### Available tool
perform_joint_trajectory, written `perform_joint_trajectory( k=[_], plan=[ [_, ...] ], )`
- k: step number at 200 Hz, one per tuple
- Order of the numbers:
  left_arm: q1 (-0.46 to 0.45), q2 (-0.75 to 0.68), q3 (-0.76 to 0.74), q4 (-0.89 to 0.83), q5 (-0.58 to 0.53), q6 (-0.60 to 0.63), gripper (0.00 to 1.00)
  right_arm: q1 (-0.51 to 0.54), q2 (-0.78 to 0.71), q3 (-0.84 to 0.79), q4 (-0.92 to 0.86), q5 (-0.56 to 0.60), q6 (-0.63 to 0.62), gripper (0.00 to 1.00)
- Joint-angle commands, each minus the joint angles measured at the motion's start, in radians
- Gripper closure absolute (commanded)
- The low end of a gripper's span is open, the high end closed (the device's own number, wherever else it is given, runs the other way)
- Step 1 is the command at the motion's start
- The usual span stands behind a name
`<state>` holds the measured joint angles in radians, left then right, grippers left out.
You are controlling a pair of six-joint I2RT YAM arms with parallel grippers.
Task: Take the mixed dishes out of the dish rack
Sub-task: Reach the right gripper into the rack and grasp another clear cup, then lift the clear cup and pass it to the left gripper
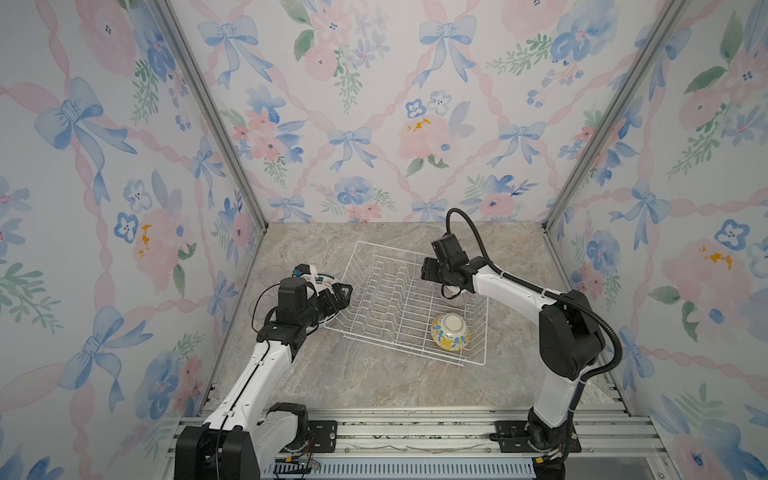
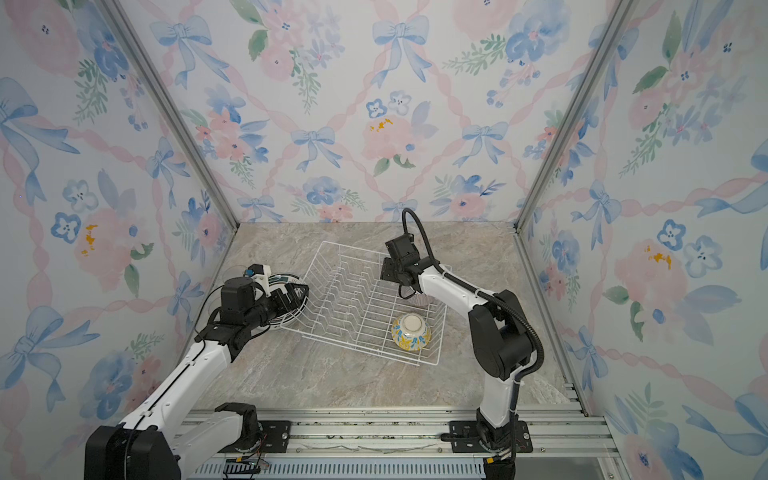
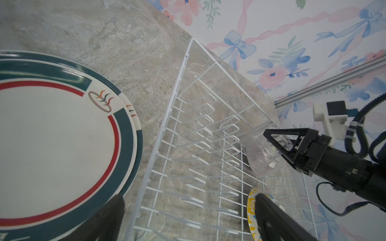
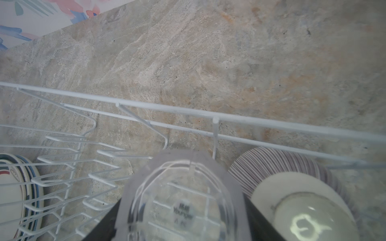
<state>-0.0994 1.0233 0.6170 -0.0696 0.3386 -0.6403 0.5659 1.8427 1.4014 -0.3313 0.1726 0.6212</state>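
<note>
On the marble table point(image 1: 374, 386), the right end effector point(image 3: 271, 148) is clamped on a glass cup point(image 4: 181, 200) over the dish rack point(image 1: 386, 291), beside the striped bowl point(image 4: 271, 164); the left end effector point(image 1: 341, 294) gapes above stacked plates point(image 3: 58, 135); next, I judge, lift the cup clear of the wires.

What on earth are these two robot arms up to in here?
They are emptying a white wire dish rack. The right gripper holds a small clear glass cup right by an upturned purple-striped bowl in the rack. A yellow-blue floral bowl sits there too. The left gripper hangs open over green-rimmed white plates stacked beside the rack.
</note>
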Motion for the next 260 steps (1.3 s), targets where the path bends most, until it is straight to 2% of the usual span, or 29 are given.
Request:
perform_joint_trajectory(
  k=[1, 60, 122, 185, 215, 236, 260],
  plan=[
    [-0.022, -0.03, -0.003, -0.009, 0.023, -0.015, 0.02, 0.009, -0.067, -0.027, 0.024, 0.007, 0.037, 0.36],
    [-0.107, -0.038, 0.049, -0.006, -0.016, -0.045, 0.02, 0.014, -0.216, -0.118, 0.049, -0.007, 0.064, 0.36],
    [-0.241, -0.008, 0.078, 0.057, -0.124, -0.076, 0.02, -0.001, -0.368, -0.177, 0.041, -0.06, 0.099, 0.36],
    [-0.38, 0.145, 0.111, 0.279, -0.119, -0.183, 0.02, -0.062, -0.477, -0.281, 0.14, -0.215, 0.221, 0.36],
    [-0.469, 0.242, 0.211, 0.322, -0.135, -0.175, 0.02, -0.074, -0.5, -0.292, 0.166, -0.253, 0.251, 0.36],
    [-0.499, 0.303, 0.243, 0.41, -0.093, -0.172, 0.09, -0.085, -0.509, -0.302, 0.193, -0.293, 0.286, 0.36],
    [-0.511, 0.375, 0.303, 0.435, -0.076, -0.164, 0.16, -0.102, -0.52, -0.319, 0.243, -0.325, 0.332, 0.36]
  ],
)
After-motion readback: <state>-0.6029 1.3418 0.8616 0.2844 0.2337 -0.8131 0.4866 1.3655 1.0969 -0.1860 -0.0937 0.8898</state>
